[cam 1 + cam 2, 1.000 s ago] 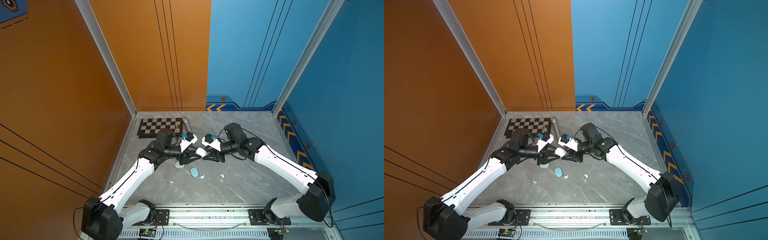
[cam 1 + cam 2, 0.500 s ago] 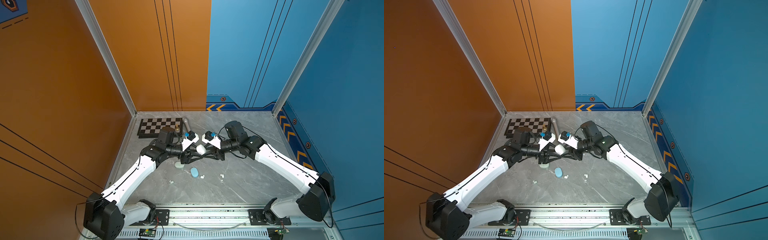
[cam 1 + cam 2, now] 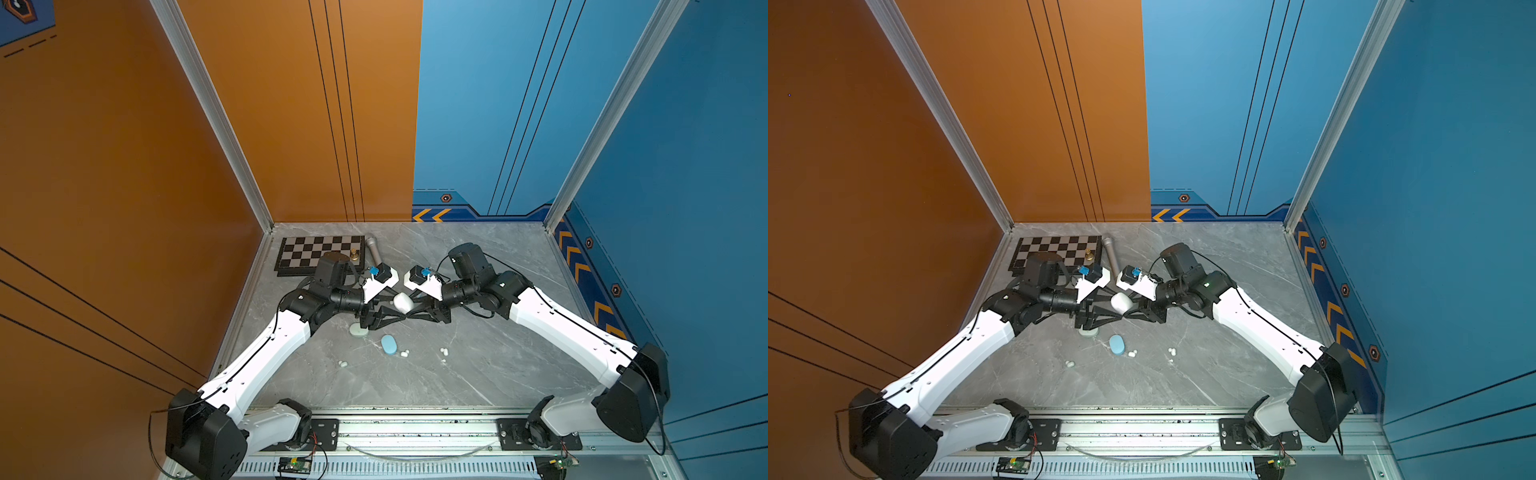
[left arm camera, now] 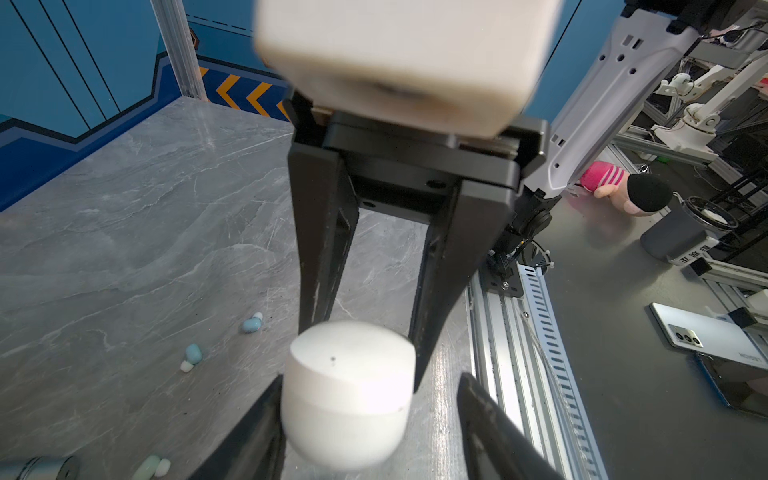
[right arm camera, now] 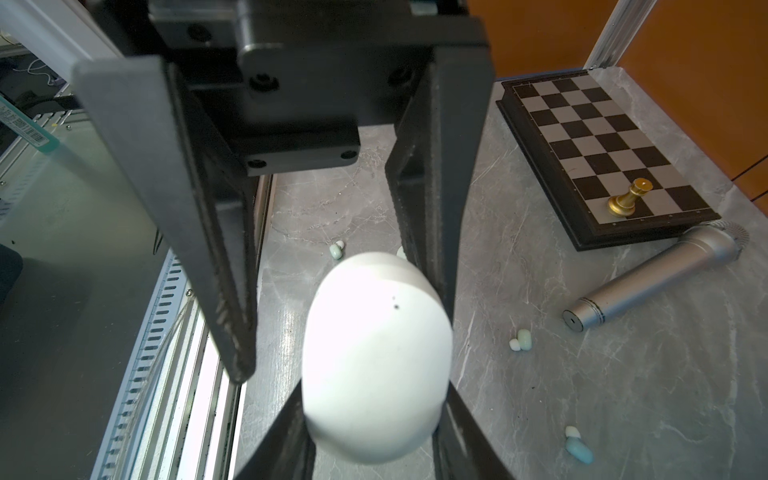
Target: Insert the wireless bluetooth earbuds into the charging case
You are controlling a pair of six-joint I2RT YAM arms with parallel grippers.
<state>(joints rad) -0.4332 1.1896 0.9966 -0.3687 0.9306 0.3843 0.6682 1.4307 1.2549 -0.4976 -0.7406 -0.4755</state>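
Right wrist view: our right pincer [image 5: 375, 386] grips the white case [image 5: 378, 324], left pincer [image 5: 338, 336] gapes open around it, so we should hold steady before it closes.

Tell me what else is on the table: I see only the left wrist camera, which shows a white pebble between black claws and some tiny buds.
Observer: A blue case lies flat on the table, out of your view.
Operator: Is that the only other case?
Observer: No, a mint case lies left of the blue one in both top views, partly hidden.
Operator: Is there anything that isn't a case or a bud?
Observer: A chessboard sits at the far left of the table, with one gold piece standing on it.
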